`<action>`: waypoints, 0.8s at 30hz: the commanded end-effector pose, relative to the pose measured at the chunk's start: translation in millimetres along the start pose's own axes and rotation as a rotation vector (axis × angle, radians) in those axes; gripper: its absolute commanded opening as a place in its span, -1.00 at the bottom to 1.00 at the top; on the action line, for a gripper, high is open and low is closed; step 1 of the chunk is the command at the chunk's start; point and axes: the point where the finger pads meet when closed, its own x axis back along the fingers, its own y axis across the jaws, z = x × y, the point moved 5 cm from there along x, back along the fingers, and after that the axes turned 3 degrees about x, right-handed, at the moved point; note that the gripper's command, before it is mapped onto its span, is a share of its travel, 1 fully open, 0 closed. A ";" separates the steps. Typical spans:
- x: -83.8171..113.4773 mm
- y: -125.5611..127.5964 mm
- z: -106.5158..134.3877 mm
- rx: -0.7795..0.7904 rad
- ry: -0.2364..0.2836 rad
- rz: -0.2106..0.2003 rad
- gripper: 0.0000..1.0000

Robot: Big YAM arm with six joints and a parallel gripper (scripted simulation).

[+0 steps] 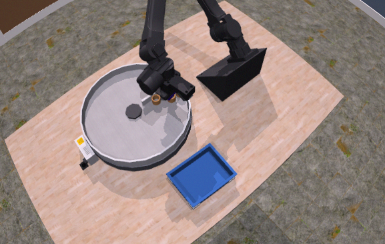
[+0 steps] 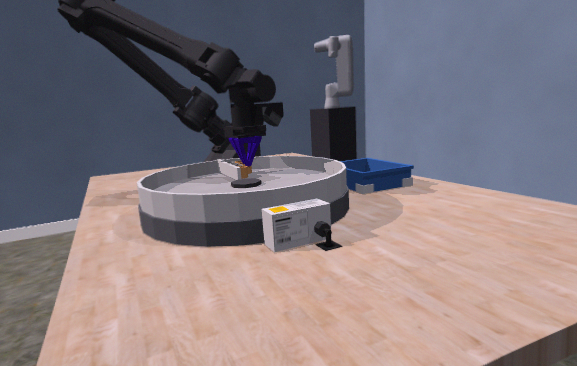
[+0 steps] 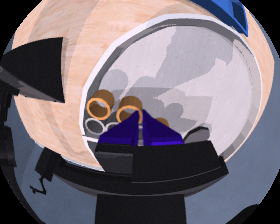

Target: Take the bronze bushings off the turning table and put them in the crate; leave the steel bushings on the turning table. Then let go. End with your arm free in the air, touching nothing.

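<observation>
Though yellow-marked, the box's label [image 1: 86,151] [image 2: 290,227] is illegibly small.

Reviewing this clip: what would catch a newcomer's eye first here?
Probably the wide, round grey turning table, with bronze bushings near its rim and the black arm's gripper and its vivid purple fingers low among them. Next, the bright blue rectangular crate beside it, with no bushing inside in the top view.
</observation>
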 end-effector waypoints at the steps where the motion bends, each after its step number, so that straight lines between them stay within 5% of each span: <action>1: 4.4 -9.4 6.5 -0.008 0.003 0.021 -1.00; 8: 22.2 -16.2 7.6 -0.023 0.005 0.050 -1.00; 20: 74.5 -15.2 6.9 -0.026 -0.006 0.053 -1.00; 24: 74.6 -15.8 0.9 -0.007 -0.002 0.035 -1.00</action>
